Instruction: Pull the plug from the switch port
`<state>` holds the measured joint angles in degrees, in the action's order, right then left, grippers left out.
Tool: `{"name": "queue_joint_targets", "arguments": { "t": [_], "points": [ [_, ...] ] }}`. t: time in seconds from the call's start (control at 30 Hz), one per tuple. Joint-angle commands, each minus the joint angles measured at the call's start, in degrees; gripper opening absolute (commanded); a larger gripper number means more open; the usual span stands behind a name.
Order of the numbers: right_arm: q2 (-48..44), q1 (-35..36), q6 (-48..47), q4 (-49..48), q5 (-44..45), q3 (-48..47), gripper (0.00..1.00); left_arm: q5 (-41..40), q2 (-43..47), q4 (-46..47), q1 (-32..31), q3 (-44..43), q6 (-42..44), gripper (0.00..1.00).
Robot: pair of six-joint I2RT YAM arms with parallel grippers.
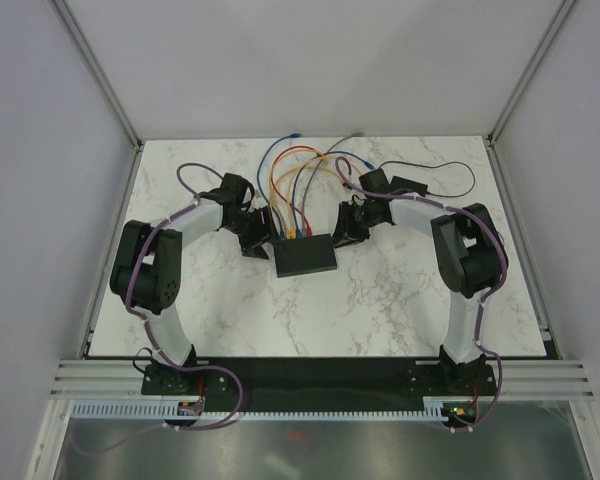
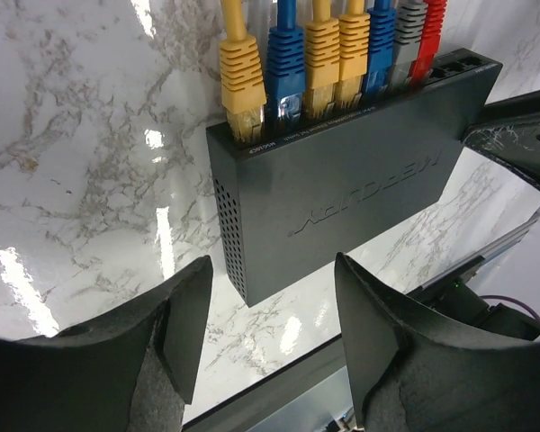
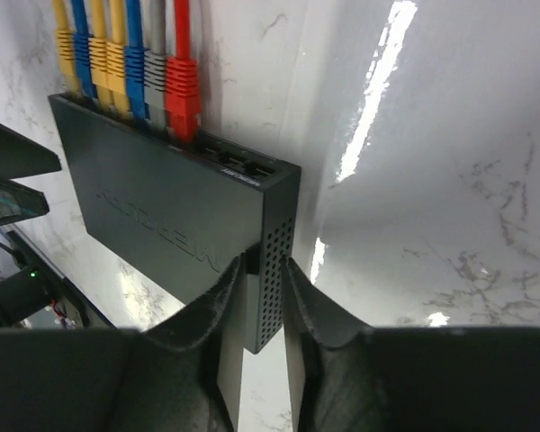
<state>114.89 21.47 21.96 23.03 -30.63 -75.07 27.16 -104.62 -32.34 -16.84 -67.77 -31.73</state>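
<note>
The black switch point(image 1: 305, 256) lies flat mid-table, with several cables plugged into its far edge. In the left wrist view the switch point(image 2: 342, 189) carries yellow point(image 2: 242, 81), blue, yellow, yellow, blue, grey and red point(image 2: 429, 36) plugs. My left gripper point(image 2: 272, 270) is open and empty, its fingers apart just short of the switch's near left corner. It sits at the switch's left end in the top view point(image 1: 255, 240). My right gripper point(image 3: 263, 270) is closing on the switch's perforated right end point(image 3: 274, 261). It sits at the switch's right end in the top view point(image 1: 352, 232).
The cables point(image 1: 295, 180) loop from the ports toward the back of the marble table point(image 1: 380, 300). A small black adapter block point(image 1: 410, 186) with a thin black cord lies behind the right arm. Grey walls enclose the table on three sides.
</note>
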Motion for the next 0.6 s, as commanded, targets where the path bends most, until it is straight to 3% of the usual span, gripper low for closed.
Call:
{"name": "queue_joint_targets", "arguments": {
  "t": [0.0, 0.07, 0.2, 0.4, 0.57],
  "points": [
    [-1.1, 2.2, 0.9, -2.2, -2.4, 4.9, 0.26, 0.6, 0.1, 1.8, -0.1, 0.6, -1.1, 0.64],
    [-1.9, 3.0, 1.3, -2.9, -2.9, 7.5, 0.25, 1.3, -0.1, 1.8, -0.3, 1.2, -1.1, 0.63],
    [-6.0, 5.5, 4.0, -6.0, -4.2, 12.5, 0.15, 1.5, 0.6, 2.5, -0.8, 3.5, -0.9, 0.61],
    [-11.3, 10.5, 9.6, -9.5, -5.7, 18.7, 0.14, 3.6, 4.0, 4.0, -1.8, 9.7, -2.1, 0.56],
    [-16.5, 11.8, 12.2, -9.1, -5.0, 23.5, 0.14, 5.8, 13.5, 5.3, -2.8, 17.8, -4.3, 0.53]
  ]
}}
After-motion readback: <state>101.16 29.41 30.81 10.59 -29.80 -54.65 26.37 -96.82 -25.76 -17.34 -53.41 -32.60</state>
